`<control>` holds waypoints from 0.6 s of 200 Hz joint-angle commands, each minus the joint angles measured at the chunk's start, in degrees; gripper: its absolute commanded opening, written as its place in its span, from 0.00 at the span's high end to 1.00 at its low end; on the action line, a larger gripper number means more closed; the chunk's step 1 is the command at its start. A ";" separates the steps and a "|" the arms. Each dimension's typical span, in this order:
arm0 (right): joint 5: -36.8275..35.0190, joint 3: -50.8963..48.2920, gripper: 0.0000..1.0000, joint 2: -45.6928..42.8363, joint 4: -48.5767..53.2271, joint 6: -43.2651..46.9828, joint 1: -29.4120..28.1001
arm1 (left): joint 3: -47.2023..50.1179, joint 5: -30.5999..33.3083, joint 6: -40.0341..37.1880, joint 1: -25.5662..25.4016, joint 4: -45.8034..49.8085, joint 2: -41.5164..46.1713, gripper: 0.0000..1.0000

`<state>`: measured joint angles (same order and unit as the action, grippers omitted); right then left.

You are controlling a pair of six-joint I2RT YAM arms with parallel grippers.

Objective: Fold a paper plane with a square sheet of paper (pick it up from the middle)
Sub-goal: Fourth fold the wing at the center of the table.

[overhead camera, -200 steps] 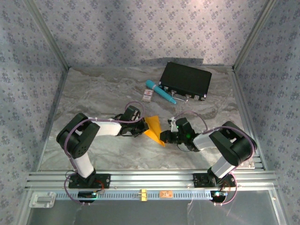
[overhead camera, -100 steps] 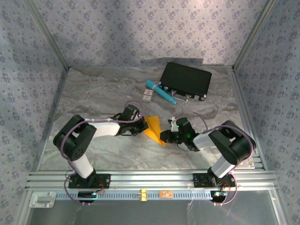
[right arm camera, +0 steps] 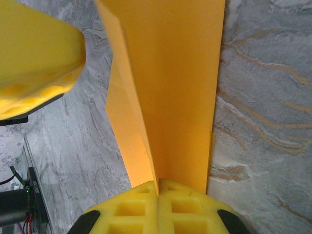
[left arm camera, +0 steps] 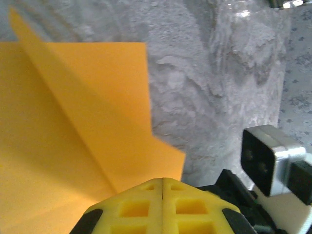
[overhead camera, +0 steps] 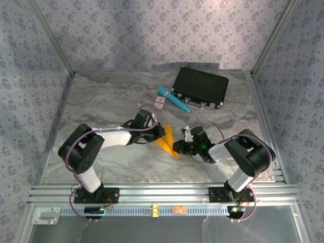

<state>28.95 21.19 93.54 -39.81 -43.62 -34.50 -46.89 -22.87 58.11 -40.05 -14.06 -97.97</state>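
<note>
The square sheet of paper (overhead camera: 167,144) is orange-yellow and folded into a narrow pointed shape on the marble table, between the two arms. Its raised centre crease runs straight into my right gripper (right arm camera: 158,181), which is shut on that crease at the paper's near end (right arm camera: 175,73). In the top view the right gripper (overhead camera: 177,148) sits at the sheet's lower right tip. My left gripper (left arm camera: 162,179) is shut, its yellow tips low over the folded sheet (left arm camera: 73,122) at the left edge, with nothing seen between them. From above, the left gripper (overhead camera: 156,133) partly covers the paper's upper left.
A black case (overhead camera: 200,87) lies at the back right, with a teal pen (overhead camera: 173,98) and a small white-and-red card (overhead camera: 159,104) just left of it. Metal frame rails border the table (overhead camera: 101,101) on all sides.
My left gripper has slid a little away and to the right, onto the paper's upper left part. The right gripper has held still on the crease.
</note>
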 commanded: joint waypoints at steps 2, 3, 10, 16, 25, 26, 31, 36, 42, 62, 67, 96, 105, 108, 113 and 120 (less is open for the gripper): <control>-1.92 -1.18 0.99 2.46 2.81 -0.70 0.21 | -1.94 -2.00 -0.19 -0.40 -2.77 -2.51 0.95; -1.90 -1.21 0.99 2.50 2.81 -0.69 0.22 | -1.91 -2.04 -0.19 -0.39 -2.75 -2.58 0.95; -1.90 -1.28 0.99 2.48 2.68 -0.81 0.24 | -2.01 -2.08 0.11 -0.41 -3.05 -3.17 0.96; -1.88 -1.45 0.99 2.50 2.55 -0.90 0.29 | -2.00 -2.13 0.34 -0.38 -3.55 -3.65 0.96; -1.81 -1.57 0.99 2.59 2.38 -1.03 0.39 | -1.89 -2.14 0.83 -0.42 -4.24 -4.17 0.96; -1.80 -1.54 0.99 2.60 2.38 -1.03 0.39 | -1.89 -2.16 0.85 -0.44 -4.31 -4.25 0.96; -1.77 -1.52 0.99 2.55 2.33 -1.16 0.37 | -2.04 -2.18 0.95 -0.42 -4.43 -4.53 0.96; -1.71 -1.58 1.00 2.55 2.28 -1.14 0.40 | -2.02 -2.10 1.04 -0.40 -4.56 -4.74 0.96; -1.76 -1.52 1.00 2.64 2.40 -1.29 0.47 | -2.22 -2.17 1.03 -0.38 -4.65 -4.98 0.96; -1.40 -1.50 1.00 3.05 2.13 -1.46 0.57 | -2.58 -2.10 1.04 -0.42 -4.99 -5.60 0.95; -1.35 -1.39 1.00 3.11 2.04 -1.44 0.62 | -2.59 -2.09 1.04 -0.39 -4.89 -5.80 0.95; -1.59 -1.29 1.00 3.08 2.61 -1.48 0.67 | -2.94 -2.00 1.22 -0.49 -5.05 -6.69 0.95; -1.57 -1.24 1.00 2.99 2.87 -1.62 0.76 | -2.98 -1.96 1.22 -0.46 -5.06 -6.92 0.95; -1.61 -1.31 1.00 2.98 2.94 -1.62 0.80 | -2.99 -1.93 1.22 -0.49 -5.04 -7.01 0.95; -1.49 -1.24 1.00 2.99 3.13 -1.71 0.83 | -3.07 -1.83 1.27 -0.52 -4.94 -7.04 0.95; -1.37 -1.02 1.00 2.86 3.41 -1.67 0.85 | -3.11 -1.76 1.23 -0.47 -4.91 -7.11 0.95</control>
<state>30.09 20.86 94.17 -41.25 -44.84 -33.82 -48.25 -24.05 59.02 -40.21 -17.26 -103.61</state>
